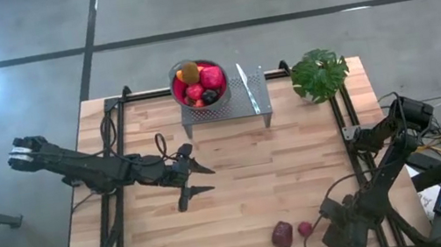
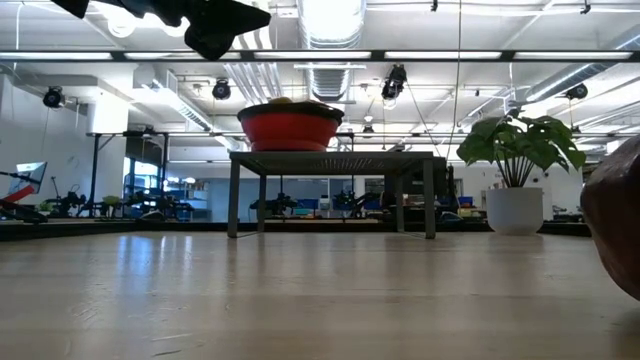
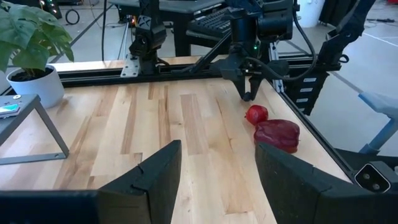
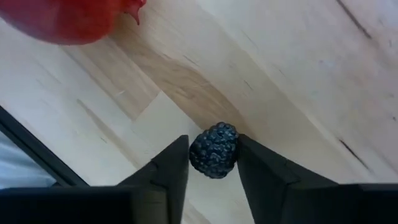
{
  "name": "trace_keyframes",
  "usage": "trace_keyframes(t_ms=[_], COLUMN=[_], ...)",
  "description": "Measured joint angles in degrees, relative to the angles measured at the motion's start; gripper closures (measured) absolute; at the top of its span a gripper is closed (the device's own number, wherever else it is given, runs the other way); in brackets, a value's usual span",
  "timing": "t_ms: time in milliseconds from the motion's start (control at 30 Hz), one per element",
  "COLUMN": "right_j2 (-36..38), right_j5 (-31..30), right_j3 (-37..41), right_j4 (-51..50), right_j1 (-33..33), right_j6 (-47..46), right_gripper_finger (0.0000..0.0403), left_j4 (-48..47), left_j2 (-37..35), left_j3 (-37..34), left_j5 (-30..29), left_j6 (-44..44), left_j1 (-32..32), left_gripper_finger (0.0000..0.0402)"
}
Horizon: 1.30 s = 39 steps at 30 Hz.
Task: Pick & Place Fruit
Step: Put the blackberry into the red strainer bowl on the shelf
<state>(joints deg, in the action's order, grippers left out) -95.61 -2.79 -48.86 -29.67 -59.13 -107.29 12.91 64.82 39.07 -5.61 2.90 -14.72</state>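
Between the right gripper's (image 4: pixel 213 163) fingers sits a dark berry (image 4: pixel 214 150), both pads touching it, closed to lift it. The left gripper (image 1: pixel 197 183) waits mid-table, half-open, empty. A red fruit (image 4: pixel 68 17) lies just beyond.

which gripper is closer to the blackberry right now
Right. The right gripper has the blackberry between its fingers at the table's near right edge. The left gripper hangs open over the middle of the table, well away.
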Motion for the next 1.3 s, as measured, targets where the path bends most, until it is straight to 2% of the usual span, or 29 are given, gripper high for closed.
trace_keyframes(t_ms=[167,300,500,567,667,800,900,1033,1167,1300], right_j2=[0.12,1.78,8.99,11.79,17.07,23.74,27.97,31.60,33.85,35.65], right_j5=[0.10,1.38,1.35,-0.11,-5.74,-15.30,-19.83,-20.10,-19.46,-17.45], right_j3=[0.02,0.22,0.27,0.33,0.31,0.24,0.22,0.22,0.22,0.22], right_j4=[-0.09,-1.41,-10.45,-13.21,-16.50,-17.97,-17.60,-12.55,-3.06,6.89], right_j1=[0.02,0.15,0.92,1.73,3.61,8.60,14.81,24.92,34.60,44.89], right_j6=[3.45,4.28,5.09,6.61,11.51,22.92,33.81,50.69,68.78,82.69], right_gripper_finger=[0.0318,0.0318,0.0298,0.0298,0.0308,0.0317,0.0311,0.0304,0.0308,0.0310], left_j4=[-0.07,-0.05,0.02,0.13,0.43,1.09,2.68,3.76,4.11,4.85], left_j2=[0.00,0.00,0.00,0.00,0.00,-0.07,-0.21,-0.24,-0.22,-0.22], left_j3=[0.00,0.00,0.00,0.00,0.00,0.00,0.00,0.00,0.00,0.00], left_j5=[0.00,0.00,-0.08,-1.14,-3.54,-10.67,-17.39,-19.74,-19.80,-19.82], left_j6=[-0.02,-0.02,-2.57,-5.40,-9.45,-11.05,-10.88,-10.84,-11.56,-11.63], left_j1=[0.00,0.00,0.00,-0.12,-0.26,-0.26,-0.26,-0.13,-0.13,-0.13], left_gripper_finger=[0.0190,0.0190,0.0190,0.0190,0.0190,0.0190,0.0191,0.0191,0.0190,0.0191])
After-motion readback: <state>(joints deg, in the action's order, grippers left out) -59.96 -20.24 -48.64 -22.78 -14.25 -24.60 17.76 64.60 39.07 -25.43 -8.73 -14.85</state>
